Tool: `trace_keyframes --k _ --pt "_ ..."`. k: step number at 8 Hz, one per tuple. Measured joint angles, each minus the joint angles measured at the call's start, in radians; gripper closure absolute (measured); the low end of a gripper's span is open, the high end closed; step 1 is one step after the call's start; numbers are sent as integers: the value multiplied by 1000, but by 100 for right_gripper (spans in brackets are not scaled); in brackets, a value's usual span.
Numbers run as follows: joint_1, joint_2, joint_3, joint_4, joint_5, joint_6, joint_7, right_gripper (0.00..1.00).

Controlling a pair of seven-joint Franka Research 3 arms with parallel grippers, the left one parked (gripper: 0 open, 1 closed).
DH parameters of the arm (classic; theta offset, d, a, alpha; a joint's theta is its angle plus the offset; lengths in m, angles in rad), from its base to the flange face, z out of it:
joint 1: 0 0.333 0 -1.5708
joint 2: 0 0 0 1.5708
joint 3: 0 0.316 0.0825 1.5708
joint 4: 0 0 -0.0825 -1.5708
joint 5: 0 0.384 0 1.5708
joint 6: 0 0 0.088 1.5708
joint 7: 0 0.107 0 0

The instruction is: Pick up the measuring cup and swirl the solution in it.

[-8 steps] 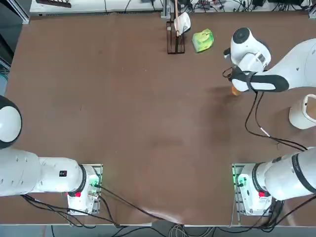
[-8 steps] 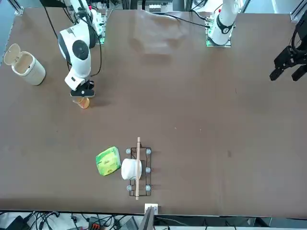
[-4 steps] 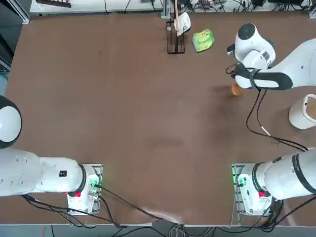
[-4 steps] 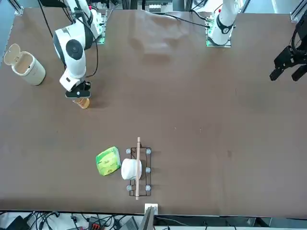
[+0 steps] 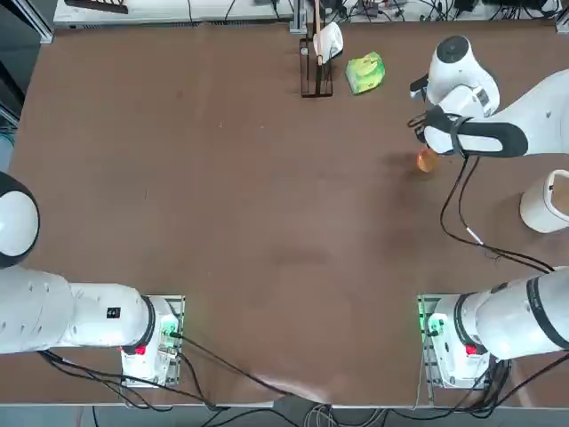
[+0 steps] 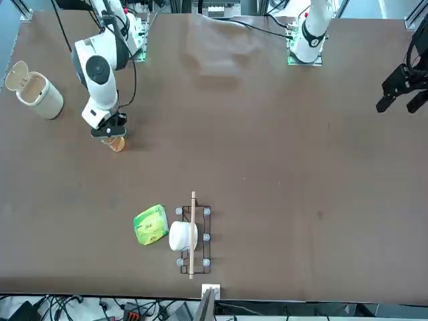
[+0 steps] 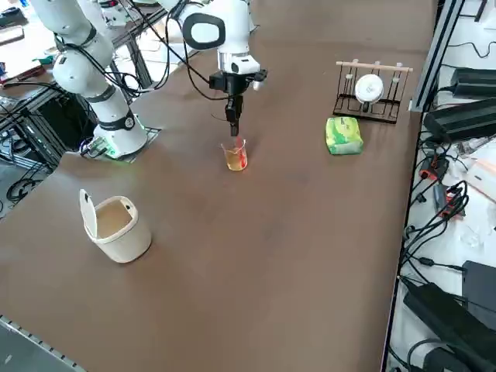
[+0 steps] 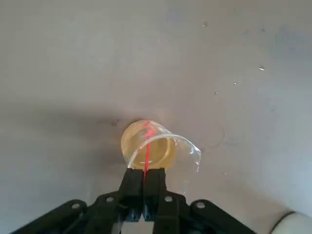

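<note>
We are watching the right gripper pinching the red stick in the measuring cup, its fingers pressed together on the stick. The cup is sitting upright on the brown table, the orange solution pooling inside, well apart from the white cup.

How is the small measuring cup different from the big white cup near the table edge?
The measuring cup is small clear glass with orange solution; the white cup is larger and opaque. The right gripper holds the red stick in the measuring cup; the white cup stands alone, its hinged lid raised. Both have open tops.
</note>
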Motion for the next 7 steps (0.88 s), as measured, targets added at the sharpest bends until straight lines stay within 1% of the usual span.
trace_keyframes --k 3,5,7 --pt "-19 -2 -9 9 63 -19 -104 97" --pt "-19 -11 -9 37 124 -91 -195 97" --pt "-20 -21 -9 62 145 -148 -271 97"
